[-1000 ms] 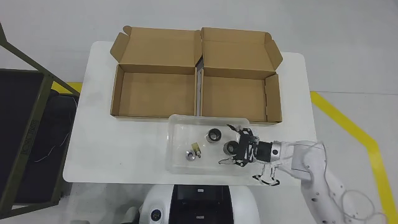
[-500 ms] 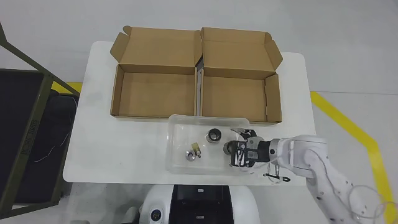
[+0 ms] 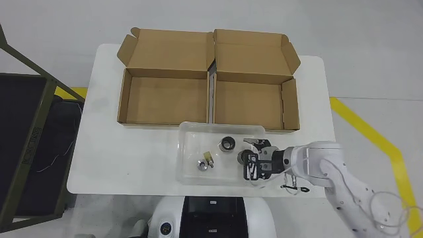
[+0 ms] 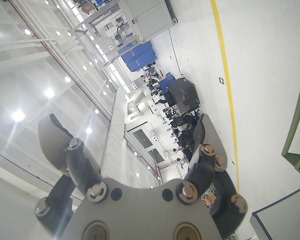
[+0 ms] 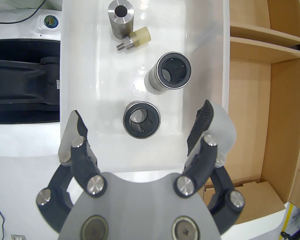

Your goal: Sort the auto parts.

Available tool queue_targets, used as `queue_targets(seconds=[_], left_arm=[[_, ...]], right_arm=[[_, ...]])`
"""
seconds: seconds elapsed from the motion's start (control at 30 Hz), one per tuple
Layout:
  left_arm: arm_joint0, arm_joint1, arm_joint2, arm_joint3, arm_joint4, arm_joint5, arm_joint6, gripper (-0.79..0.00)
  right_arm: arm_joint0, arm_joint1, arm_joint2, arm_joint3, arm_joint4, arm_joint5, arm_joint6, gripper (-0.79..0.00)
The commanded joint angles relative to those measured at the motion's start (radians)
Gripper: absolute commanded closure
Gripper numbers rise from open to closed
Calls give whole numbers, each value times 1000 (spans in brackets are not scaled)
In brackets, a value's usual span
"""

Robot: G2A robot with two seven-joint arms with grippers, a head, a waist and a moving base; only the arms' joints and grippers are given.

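Bearing — short steel sleeve, black-rimmed bore, upright in white tray — right hand wide open above it.

table | far side: left box and right box side by side | near edge: tray in front of both, mostly before the right box | tray left: cylinder touching bolt | to their right: far bearing, near bearing | right gripper above the near bearing
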State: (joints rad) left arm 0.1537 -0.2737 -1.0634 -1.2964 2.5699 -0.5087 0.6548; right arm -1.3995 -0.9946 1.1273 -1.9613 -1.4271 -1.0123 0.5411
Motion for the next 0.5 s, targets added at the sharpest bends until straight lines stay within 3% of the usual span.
queue_targets(seconds=[0.0, 0.47], left_arm=[[0, 0, 0, 0, 0, 0, 0, -785], [0, 0, 0, 0, 0, 0, 0, -785]], right_arm=[[5, 1, -8, 3, -19, 1, -8, -785], [18, 2, -61, 48, -117, 39, -42, -776]])
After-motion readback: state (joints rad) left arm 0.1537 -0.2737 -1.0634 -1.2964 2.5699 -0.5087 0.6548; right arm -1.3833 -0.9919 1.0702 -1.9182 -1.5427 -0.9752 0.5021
